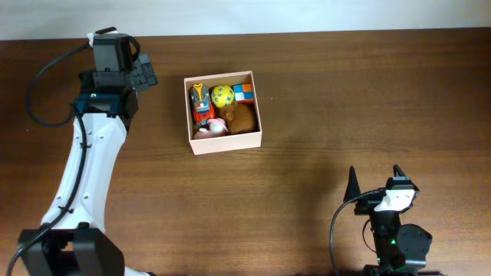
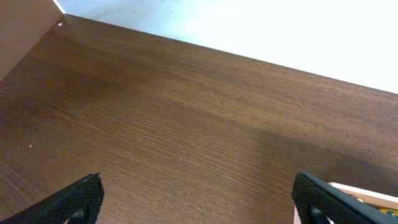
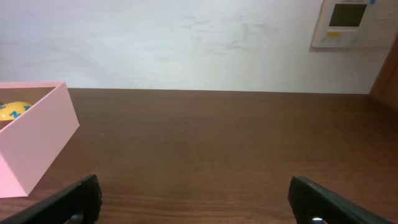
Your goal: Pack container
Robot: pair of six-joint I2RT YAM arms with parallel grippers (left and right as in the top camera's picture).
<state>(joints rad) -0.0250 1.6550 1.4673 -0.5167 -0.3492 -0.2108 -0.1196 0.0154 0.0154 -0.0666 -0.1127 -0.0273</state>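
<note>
The container [image 1: 228,142] stands at the table's middle back, its walls looking pale pink. In it lie a yellow ball [image 1: 222,95], a brown plush toy [image 1: 242,117], an orange robot toy [image 1: 201,101], a red, blue and white cube [image 1: 244,93] and a pink toy [image 1: 212,129]. My left gripper [image 1: 143,74] is open and empty, just left of the container; its wrist view [image 2: 199,205] shows bare table and a corner of the container [image 2: 367,193]. My right gripper [image 1: 376,180] is open and empty near the front right; its wrist view [image 3: 193,199] shows the container [image 3: 37,137] far left with the ball [image 3: 12,111] peeking out.
The brown wooden table [image 1: 360,92] ends at a white wall along the back. A white wall panel with a small screen [image 3: 345,22] hangs at the upper right of the right wrist view. The left arm's white link [image 1: 84,169] lies across the table's left side.
</note>
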